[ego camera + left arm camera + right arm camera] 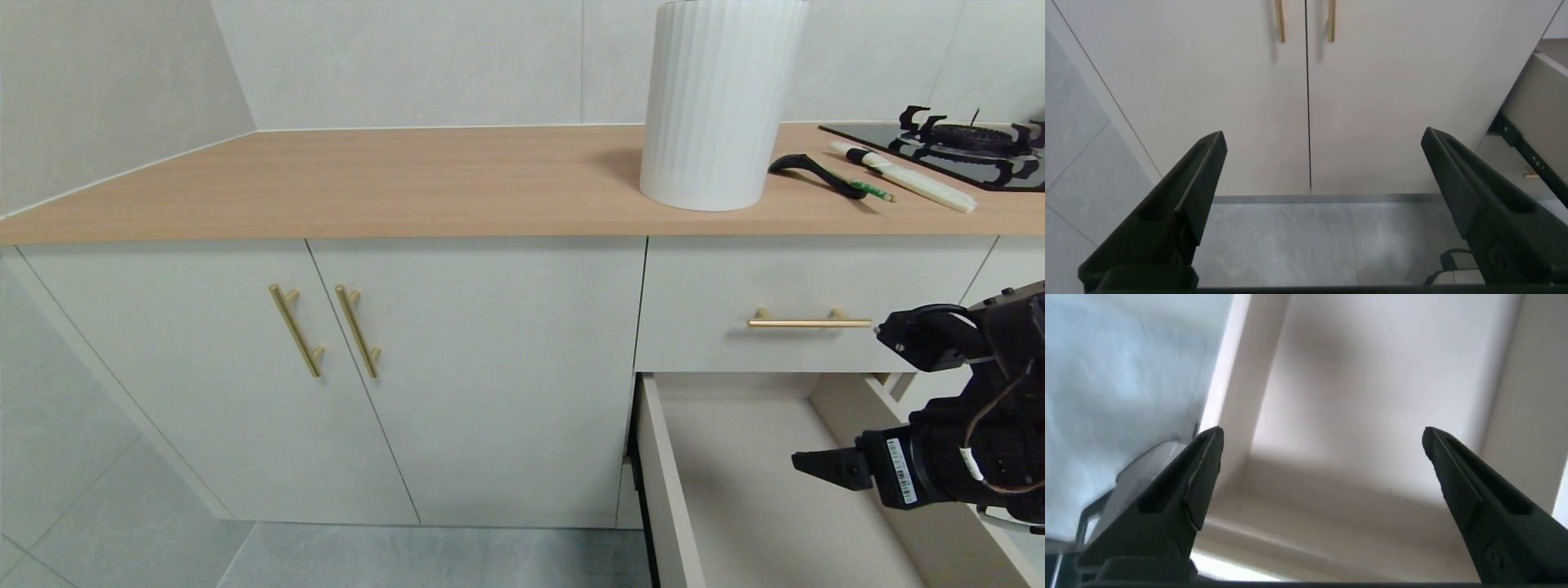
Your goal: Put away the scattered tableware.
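Observation:
On the wooden countertop (408,180), at the right, lie a black spoon (804,168), a green-tipped stick (875,193) and a long cream utensil with a black band (910,180). Below them, the lower drawer (665,474) is pulled out and looks bare inside. My right gripper (845,400) hangs open over the drawer's right part, with nothing between its fingers. In the right wrist view the right gripper (1323,439) faces the drawer's pale inner corner (1372,457). My left gripper (1323,143) is open and bare, low before the double cabinet doors (1306,98).
A tall white ribbed container (710,106) stands on the counter just left of the utensils. A black gas hob (963,147) sits at the far right. The upper drawer (808,302) with a gold handle is closed. Grey floor tiles (1315,245) lie below the doors.

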Controlling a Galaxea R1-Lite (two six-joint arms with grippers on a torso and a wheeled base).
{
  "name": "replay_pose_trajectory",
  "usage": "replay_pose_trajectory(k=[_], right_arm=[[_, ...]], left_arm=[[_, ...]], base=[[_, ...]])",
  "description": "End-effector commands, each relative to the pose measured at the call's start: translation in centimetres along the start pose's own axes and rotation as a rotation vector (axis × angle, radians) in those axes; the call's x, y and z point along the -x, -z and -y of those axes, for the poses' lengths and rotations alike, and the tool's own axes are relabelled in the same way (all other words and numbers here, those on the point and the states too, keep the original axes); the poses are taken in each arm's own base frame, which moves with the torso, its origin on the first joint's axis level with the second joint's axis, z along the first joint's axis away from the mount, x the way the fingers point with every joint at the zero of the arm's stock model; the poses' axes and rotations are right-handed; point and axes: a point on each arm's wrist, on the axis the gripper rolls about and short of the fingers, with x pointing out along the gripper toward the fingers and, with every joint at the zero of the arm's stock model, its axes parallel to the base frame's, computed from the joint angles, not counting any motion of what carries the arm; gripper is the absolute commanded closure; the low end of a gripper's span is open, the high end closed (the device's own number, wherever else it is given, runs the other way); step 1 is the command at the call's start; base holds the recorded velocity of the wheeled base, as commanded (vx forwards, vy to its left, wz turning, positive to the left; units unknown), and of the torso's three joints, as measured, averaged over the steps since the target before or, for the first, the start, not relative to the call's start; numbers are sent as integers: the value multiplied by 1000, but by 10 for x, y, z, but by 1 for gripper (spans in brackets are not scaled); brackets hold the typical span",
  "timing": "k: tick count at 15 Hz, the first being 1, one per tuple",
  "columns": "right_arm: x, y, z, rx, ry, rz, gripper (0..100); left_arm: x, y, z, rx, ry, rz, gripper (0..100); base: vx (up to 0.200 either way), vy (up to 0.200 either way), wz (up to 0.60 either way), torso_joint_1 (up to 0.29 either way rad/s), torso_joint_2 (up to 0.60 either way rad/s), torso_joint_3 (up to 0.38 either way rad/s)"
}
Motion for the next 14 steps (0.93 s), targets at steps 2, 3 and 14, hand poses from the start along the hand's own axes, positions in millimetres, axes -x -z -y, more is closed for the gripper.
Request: replay_pose_trajectory(k=[2,3,14], right_arm=[[-1,2,1,2,7,-6,0],[0,2,1,4,7,-4,0],[2,0,1,9,8,17,0]], left_arm=[[0,0,0,-1,0,0,0],[0,0,0,0,0,0,0],[0,0,0,0,0,0,0]], base=[[0,0,0,0,0,0],[0,0,0,32,-95,-27],[0,0,0,144,-396,-246]])
